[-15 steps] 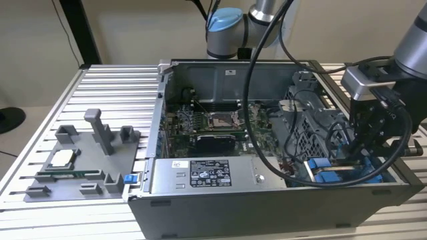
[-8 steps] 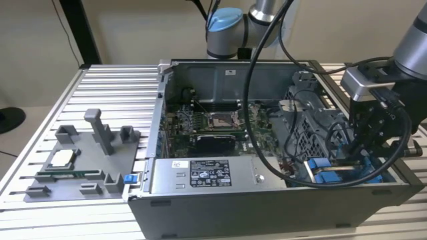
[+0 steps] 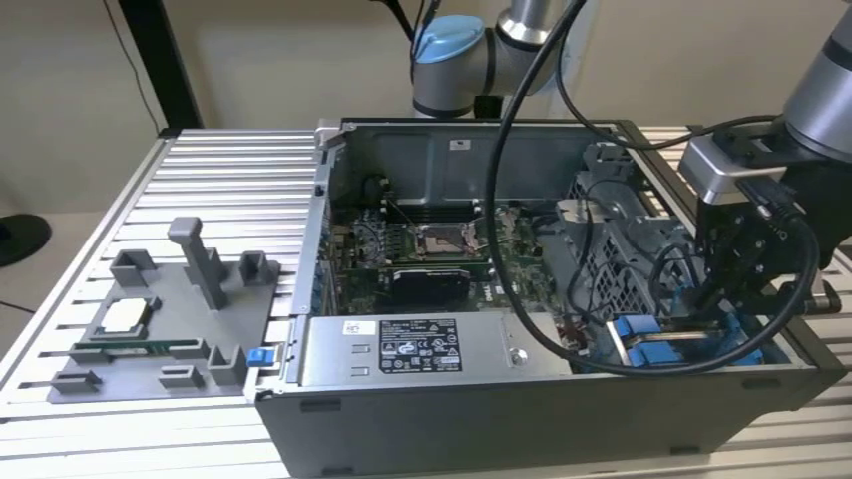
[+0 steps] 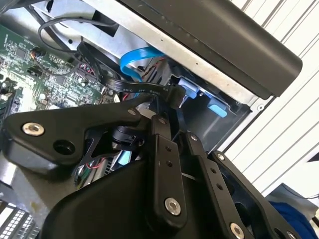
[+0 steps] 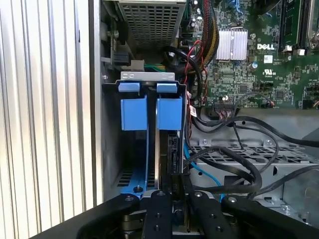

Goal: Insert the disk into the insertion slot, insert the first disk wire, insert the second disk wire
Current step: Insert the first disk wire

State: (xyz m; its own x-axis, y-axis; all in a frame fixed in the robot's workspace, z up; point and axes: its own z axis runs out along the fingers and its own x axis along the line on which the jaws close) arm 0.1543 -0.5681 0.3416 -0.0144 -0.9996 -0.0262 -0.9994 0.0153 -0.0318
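Now, the danger spot is the plug. The black two-finger gripper (image 5: pixel 177 188) has its fingers pressed together on a small black wire connector (image 4: pixel 172 93). If that plug meets the drive's socket tilted or off-line, I reckon it jams or twists out of the pinch. The flat black wire trailing from it looks stiff, so its pull could swing the plug. Loose black cables (image 5: pixel 239 169) and a thin blue data cable (image 4: pixel 135 56) loop just beside the fingers too, and a snag there could drag them into the bay.

And the disk, the grey hard drive in its bright blue plastic frame (image 5: pixel 169 113), sits seated in the insertion slot at the corner of the open black computer case (image 3: pixel 533 424), beside a second blue frame (image 5: pixel 133 113). A hard shove might, I judge, shift it in its rails. How close the plug is to the socket I can't tell, because the fingers cover the join.

Arm pose: the silver-grey robot arm (image 3: pixel 825 90) comes in from the exterior view's right, wrist turned downward. The gripper is sunk into the case by the drive cage, to the exterior view's right of the silver power-supply box (image 3: pixel 399 349). In the first wrist view the fingers line up with the disk's edge, with the green motherboard (image 5: pixel 259 74) beyond.
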